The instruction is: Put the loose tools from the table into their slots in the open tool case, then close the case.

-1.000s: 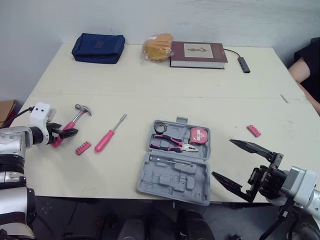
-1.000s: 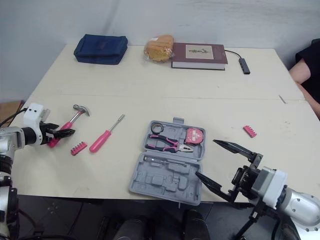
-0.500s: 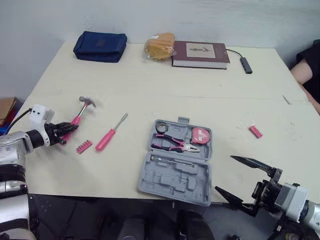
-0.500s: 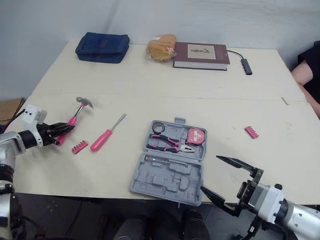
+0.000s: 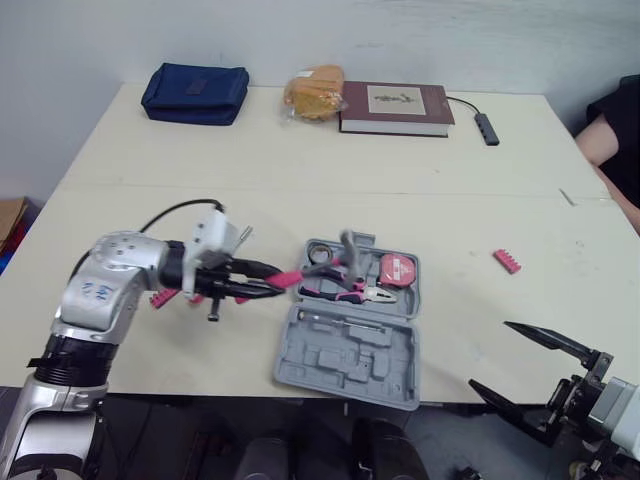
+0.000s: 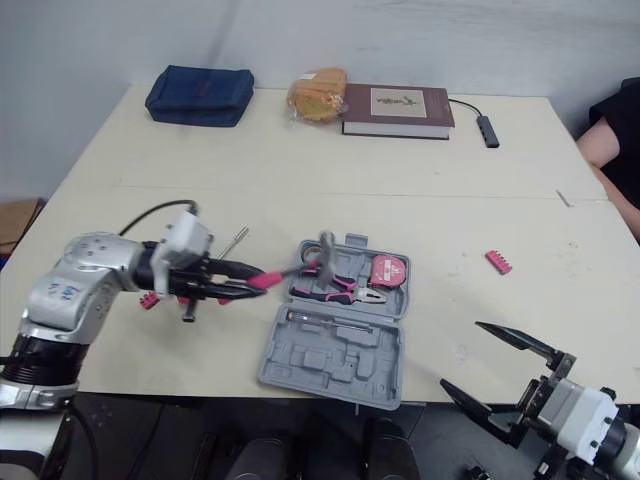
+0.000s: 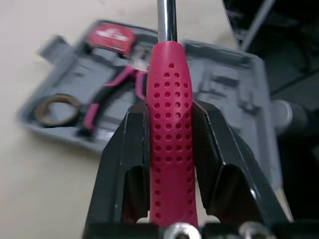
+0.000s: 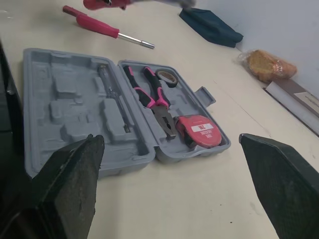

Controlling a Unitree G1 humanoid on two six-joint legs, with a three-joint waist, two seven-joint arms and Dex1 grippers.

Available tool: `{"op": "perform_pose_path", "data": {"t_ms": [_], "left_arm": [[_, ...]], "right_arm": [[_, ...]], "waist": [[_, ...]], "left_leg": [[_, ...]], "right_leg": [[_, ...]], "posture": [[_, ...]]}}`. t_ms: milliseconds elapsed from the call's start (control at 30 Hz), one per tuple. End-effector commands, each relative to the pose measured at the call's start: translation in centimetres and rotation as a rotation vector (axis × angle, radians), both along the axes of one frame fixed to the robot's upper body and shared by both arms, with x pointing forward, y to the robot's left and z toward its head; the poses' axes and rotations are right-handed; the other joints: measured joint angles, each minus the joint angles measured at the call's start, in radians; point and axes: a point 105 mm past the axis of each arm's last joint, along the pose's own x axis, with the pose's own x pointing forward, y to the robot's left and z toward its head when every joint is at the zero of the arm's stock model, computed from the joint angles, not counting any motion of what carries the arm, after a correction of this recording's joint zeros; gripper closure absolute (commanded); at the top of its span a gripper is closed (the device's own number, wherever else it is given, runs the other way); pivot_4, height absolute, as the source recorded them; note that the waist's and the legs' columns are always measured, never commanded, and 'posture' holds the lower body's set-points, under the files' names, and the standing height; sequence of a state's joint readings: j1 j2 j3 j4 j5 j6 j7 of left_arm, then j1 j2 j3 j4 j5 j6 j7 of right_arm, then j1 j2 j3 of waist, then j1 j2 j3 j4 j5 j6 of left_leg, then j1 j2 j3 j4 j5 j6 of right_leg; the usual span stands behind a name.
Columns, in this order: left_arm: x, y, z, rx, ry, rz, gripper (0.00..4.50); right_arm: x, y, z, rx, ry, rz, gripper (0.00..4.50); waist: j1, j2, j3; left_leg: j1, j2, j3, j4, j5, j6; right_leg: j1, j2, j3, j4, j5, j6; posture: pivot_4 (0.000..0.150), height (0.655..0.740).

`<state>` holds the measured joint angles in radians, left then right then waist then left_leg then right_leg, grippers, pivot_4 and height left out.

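Observation:
The open grey tool case (image 5: 345, 355) lies near the table's front edge, with pliers (image 5: 372, 294), a red tape measure (image 5: 399, 269) and a black tape roll (image 8: 167, 75) in it. My left gripper (image 5: 262, 281) is shut on the pink handle of the hammer (image 7: 169, 129), whose steel head (image 5: 349, 245) hangs over the case's far half. The pink screwdriver (image 8: 102, 28) lies left of the case, partly hidden behind my left arm. One pink bit strip (image 6: 148, 300) lies by that arm, another (image 5: 507, 261) right of the case. My right gripper (image 6: 460, 354) stands open and empty off the front right edge.
Along the far edge lie a blue pouch (image 5: 196, 93), a bagged bread (image 5: 314, 92), a brown book (image 5: 395, 108) and a cabled hub (image 5: 487, 128). A person's arm (image 5: 615, 130) shows at the far right. A black cable loops from my left wrist.
My left gripper has carried the hammer from the table's left side rightwards to above the case. The right gripper has sunk lower toward the front edge, still open.

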<state>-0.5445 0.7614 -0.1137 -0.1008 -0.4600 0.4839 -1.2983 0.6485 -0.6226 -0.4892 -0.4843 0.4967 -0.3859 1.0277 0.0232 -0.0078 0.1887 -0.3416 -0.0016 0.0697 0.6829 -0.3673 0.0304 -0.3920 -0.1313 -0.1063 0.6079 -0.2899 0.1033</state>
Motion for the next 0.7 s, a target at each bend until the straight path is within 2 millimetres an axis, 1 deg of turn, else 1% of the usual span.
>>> {"op": "perform_pose_path", "data": {"t_ms": [33, 100, 200, 267, 333, 400, 433, 567, 700], "left_arm": [[-1.8, -2.5, 0.1, 0.118, -0.038, -0.155, 3.98], [-1.7, -3.0, -0.1, 0.15, -0.046, -0.158, 3.98], [-2.2, -5.0, -1.6, 0.268, -0.073, -0.224, 3.98], [-2.1, -6.1, -2.5, 0.326, -0.103, -0.241, 3.98], [-1.9, -7.5, -2.6, 0.315, -0.09, -0.216, 3.98], [-2.2, -8.5, -2.8, 0.304, -0.072, -0.202, 3.98], [-2.2, -8.6, -3.1, 0.323, -0.078, -0.198, 3.98], [-1.0, -8.5, -3.9, 0.396, -0.122, -0.172, 3.98], [-1.0, -8.7, -4.1, 0.427, -0.131, -0.193, 3.98]], "right_arm": [[-0.6, 0.4, 1.2, -0.001, -0.017, -0.022, 0.0], [-0.8, 0.6, 1.2, 0.001, -0.007, -0.031, 0.0], [-1.3, 1.3, 0.9, 0.001, 0.019, -0.043, 0.0], [-1.4, 1.5, 0.8, 0.009, 0.024, -0.055, 0.0], [-1.5, 1.8, 0.7, 0.009, 0.025, -0.06, 0.0], [-1.5, 1.8, 0.6, 0.008, 0.019, -0.071, 0.0], [-1.5, 1.8, 0.6, 0.007, 0.017, -0.076, 0.0], [-1.7, 1.9, 0.3, 0.009, 0.019, -0.086, 0.0], [-2.0, 1.9, 0.2, 0.008, 0.024, -0.09, 0.0]], "waist": [[0.002, 0.002, 0.001], [0.003, 0.002, 0.001], [0.003, 0.002, 0.001], [0.005, 0.002, 0.001], [0.005, 0.002, 0.001], [0.004, 0.002, 0.001], [0.003, 0.002, 0.001], [0.003, 0.004, 0.002], [0.003, 0.004, 0.002]], "left_leg": [[0.0, 0.0, 0.0, 0.0, 0.0, 0.0], [0.0, 0.0, 0.0, 0.0, 0.0, 0.0], [0.0, 0.0, 0.0, 0.0, 0.0, 0.0], [-0.001, -0.001, -0.001, 0.0, 0.0, 0.0], [-0.002, -0.002, -0.001, 0.0, 0.001, 0.001], [-0.002, -0.003, -0.001, 0.0, 0.001, 0.003], [-0.003, -0.003, -0.001, 0.0, 0.001, 0.003], [-0.003, -0.001, -0.002, 0.0, 0.002, 0.002], [-0.003, -0.001, -0.002, 0.0, 0.002, 0.001]], "right_leg": [[0.0, 0.0, 0.0, 0.0, 0.0, 0.0], [0.0, 0.0, 0.0, 0.0, 0.0, 0.0], [0.0, 0.0, 0.0, 0.0, 0.0, 0.0], [0.0, 0.001, 0.0, 0.0, 0.0, 0.0], [0.0, 0.002, 0.0, 0.0, 0.0, 0.001], [0.0, 0.001, 0.0, 0.0, 0.001, 0.001], [0.0, 0.001, 0.0, 0.0, 0.001, 0.001], [-0.001, 0.0, 0.0, -0.001, 0.0, 0.001], [-0.001, 0.0, 0.0, -0.001, 0.0, 0.0]], "posture": [[0.15, 0.74], [0.15, 0.74], [0.15, 0.74], [0.15, 0.74], [0.15, 0.74], [0.15, 0.74], [0.15, 0.74], [0.15, 0.74], [0.15, 0.74]]}}
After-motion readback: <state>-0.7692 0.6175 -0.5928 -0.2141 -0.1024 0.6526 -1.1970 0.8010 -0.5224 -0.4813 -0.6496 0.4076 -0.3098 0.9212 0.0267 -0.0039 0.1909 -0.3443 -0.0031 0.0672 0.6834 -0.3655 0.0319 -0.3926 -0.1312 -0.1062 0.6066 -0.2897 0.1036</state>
